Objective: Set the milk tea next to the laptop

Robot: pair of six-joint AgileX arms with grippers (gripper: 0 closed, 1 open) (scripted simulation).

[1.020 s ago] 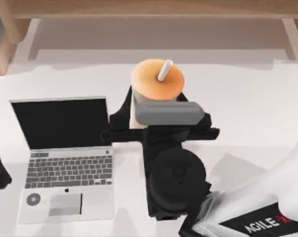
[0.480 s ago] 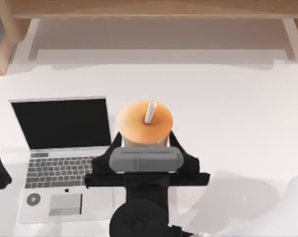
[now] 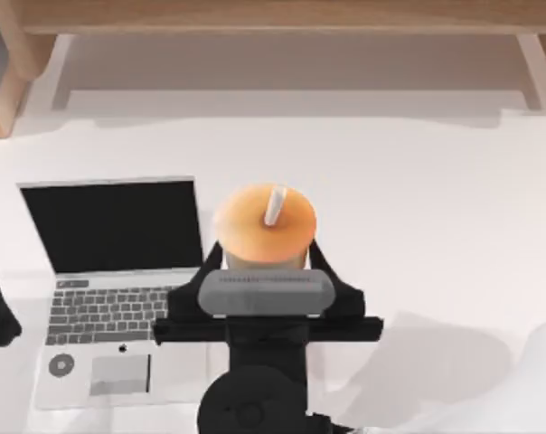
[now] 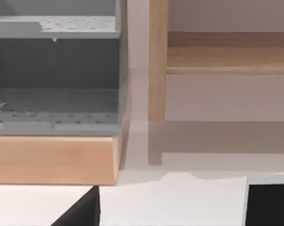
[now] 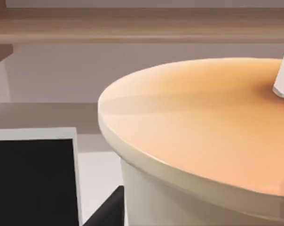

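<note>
Nothing has shifted in half a second: my right gripper (image 3: 265, 271) stays clamped on the orange-lidded milk tea (image 3: 265, 224), held just right of the silver laptop (image 3: 119, 289) for release.

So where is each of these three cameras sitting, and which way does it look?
Top view: above the table, looking down on the laptop, the milk tea and the right gripper around it.
Left wrist view: on the left arm, facing a wooden shelf unit; dark gripper parts at the edge.
Right wrist view: on the right arm, close behind the cup's orange lid.
Top and right wrist views share cup and laptop.
</note>
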